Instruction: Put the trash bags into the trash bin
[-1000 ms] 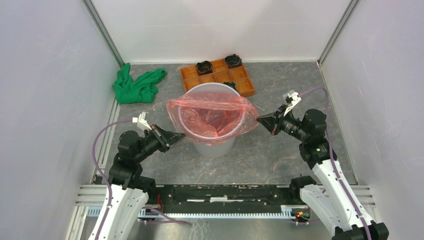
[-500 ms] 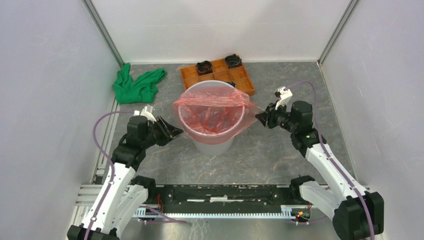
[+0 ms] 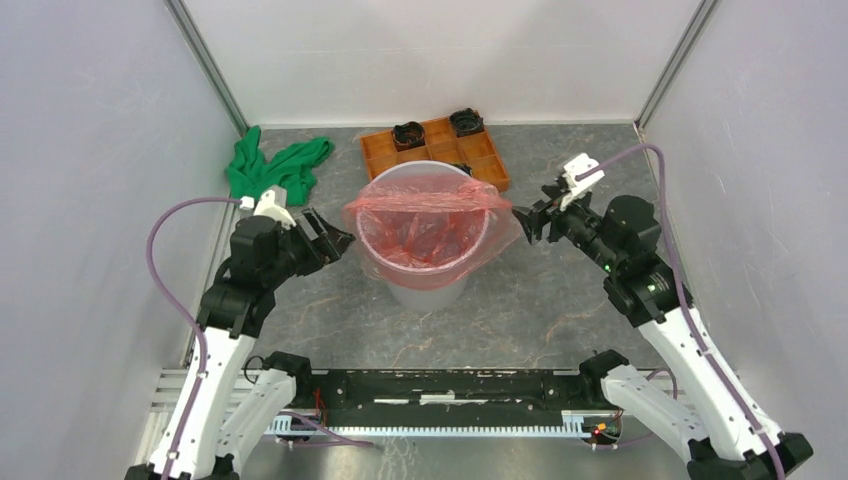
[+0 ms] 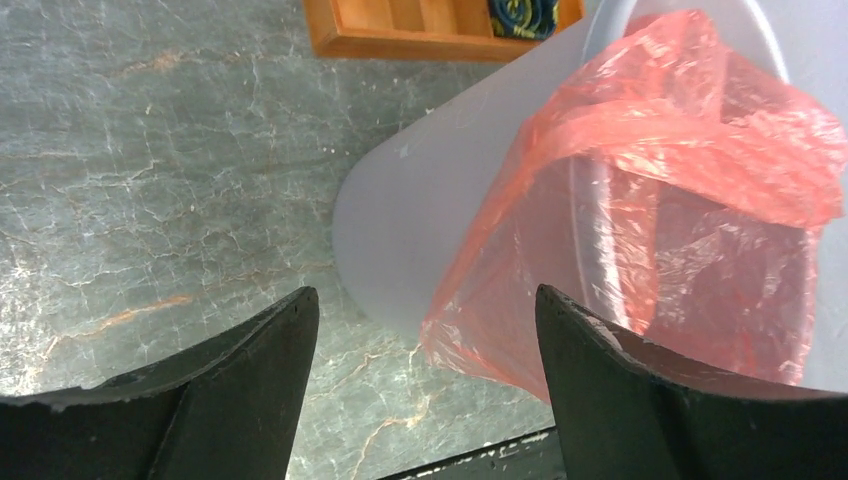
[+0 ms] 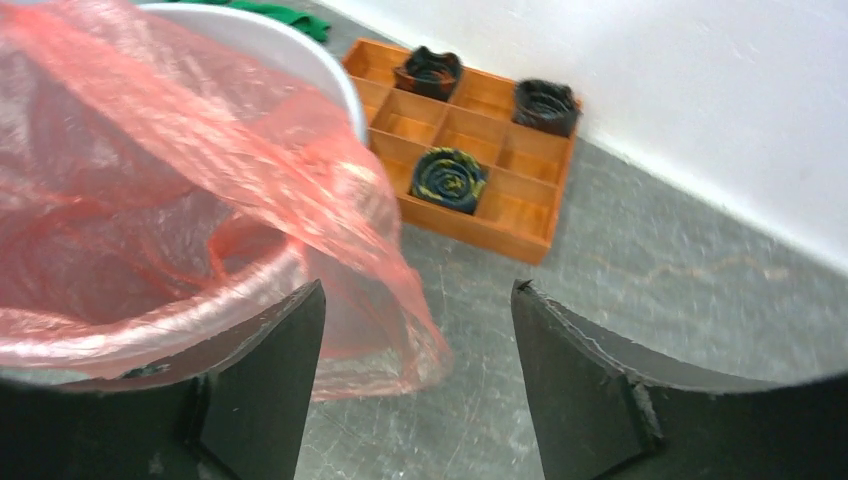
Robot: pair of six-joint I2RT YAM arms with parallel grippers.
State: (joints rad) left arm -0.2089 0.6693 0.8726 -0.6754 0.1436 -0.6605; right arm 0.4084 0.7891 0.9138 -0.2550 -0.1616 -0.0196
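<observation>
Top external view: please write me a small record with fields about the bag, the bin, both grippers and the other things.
bag: translucent red-orange plastic film bag, lining the bin, edge draped over its rim
bin: light grey round plastic bin, upright
left gripper: open, beside bin, holds nothing
right gripper: open, at bag's hanging edge
others: orange compartment tray behind bin; green cloth, far left

No text, label, brand, number or sign can be read in any of the three views.
</observation>
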